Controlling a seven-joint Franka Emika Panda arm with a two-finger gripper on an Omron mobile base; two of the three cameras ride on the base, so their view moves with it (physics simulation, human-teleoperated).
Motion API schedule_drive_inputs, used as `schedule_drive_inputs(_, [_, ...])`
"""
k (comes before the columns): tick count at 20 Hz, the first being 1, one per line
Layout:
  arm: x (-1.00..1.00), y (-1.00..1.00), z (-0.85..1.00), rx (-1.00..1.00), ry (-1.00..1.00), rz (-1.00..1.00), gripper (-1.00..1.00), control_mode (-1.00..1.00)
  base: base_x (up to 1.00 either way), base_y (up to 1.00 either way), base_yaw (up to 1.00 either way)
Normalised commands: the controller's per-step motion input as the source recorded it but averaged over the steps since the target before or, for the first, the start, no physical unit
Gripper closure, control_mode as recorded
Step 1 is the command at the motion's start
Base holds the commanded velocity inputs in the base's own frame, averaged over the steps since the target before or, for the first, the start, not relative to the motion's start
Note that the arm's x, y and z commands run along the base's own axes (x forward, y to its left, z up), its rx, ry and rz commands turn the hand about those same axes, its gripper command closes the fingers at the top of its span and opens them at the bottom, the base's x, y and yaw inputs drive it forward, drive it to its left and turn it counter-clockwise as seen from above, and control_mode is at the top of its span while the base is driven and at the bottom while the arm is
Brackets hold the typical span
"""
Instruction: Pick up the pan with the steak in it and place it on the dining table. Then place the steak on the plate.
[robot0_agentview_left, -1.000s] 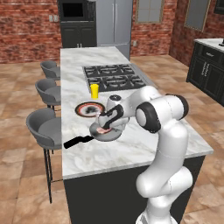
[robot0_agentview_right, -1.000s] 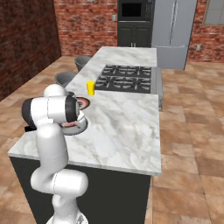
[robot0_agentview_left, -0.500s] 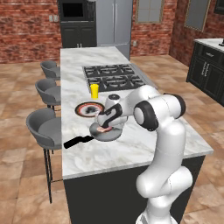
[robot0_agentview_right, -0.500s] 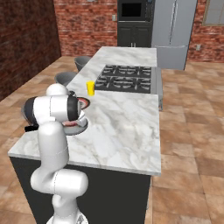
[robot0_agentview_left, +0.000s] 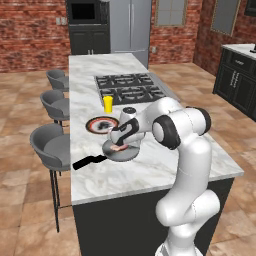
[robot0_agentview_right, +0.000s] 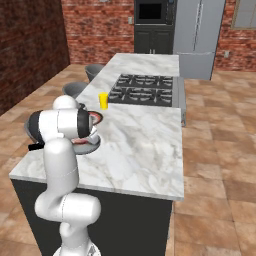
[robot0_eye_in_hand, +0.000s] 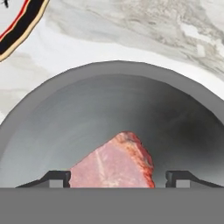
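**Inspector:** Location of the pan?

**Assistant:** The pan (robot0_agentview_left: 121, 150) sits on the marble bench (robot0_agentview_left: 150, 172), near its left edge, black handle (robot0_agentview_left: 89, 161) pointing toward the stools (robot0_agentview_left: 49, 145). The steak (robot0_eye_in_hand: 114, 164) lies inside it (pink, roughly triangular).

**Inspector:** And the plate?

**Assistant:** The plate (robot0_agentview_left: 101, 124) rests on the bench just beyond the pan, close beside it but not touching as far as I can judge. A yellow cup (robot0_agentview_left: 108, 104) stands behind the plate, near the cooktop (robot0_agentview_left: 131, 87).

**Inspector:** State of the pincer?

**Assistant:** The pincer (robot0_eye_in_hand: 118, 178) is down inside the pan, its two tips standing wide, one to each side of the steak. The right tip is clear of the meat; the left is just beside it, and whether it touches I cannot tell. Nothing is gripped.

**Inspector:** Steak lifted?

**Assistant:** No, it lies on the pan floor.
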Motion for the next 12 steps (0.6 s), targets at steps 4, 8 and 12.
schedule_drive_inputs(4, [0.0, 0.0, -0.09, 0.0, 0.0, 0.0, 1.0, -1.0, 0.0, 0.0, 0.0])
schedule_drive_inputs(8, [0.0, 0.0, 0.0, 0.0, 0.0, 0.0, 1.0, -1.0, 0.0, 0.0, 0.0])
schedule_drive_inputs(12, [0.0, 0.0, 0.01, 0.0, 0.0, 0.0, 1.0, -1.0, 0.0, 0.0, 0.0])
